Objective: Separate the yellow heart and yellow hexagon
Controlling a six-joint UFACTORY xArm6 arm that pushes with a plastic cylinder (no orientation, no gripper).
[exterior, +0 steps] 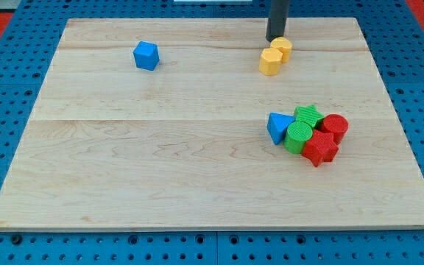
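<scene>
My tip (pixel 276 38), bare rod w/ nothing held, touches yellow heart at top; yellow hexagon touching diagonally bottom-left; heart's pointing direction unclear.

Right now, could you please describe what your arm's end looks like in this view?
Only a straight, dark grey-black rod shows, entering from the view's top. It is plain and round, with no markings or cables visible. My tip sits just behind the two yellow blocks.

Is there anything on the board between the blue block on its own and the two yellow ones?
No. In the camera view, only bare wood lies between the blue block and the yellow blocks.
</scene>
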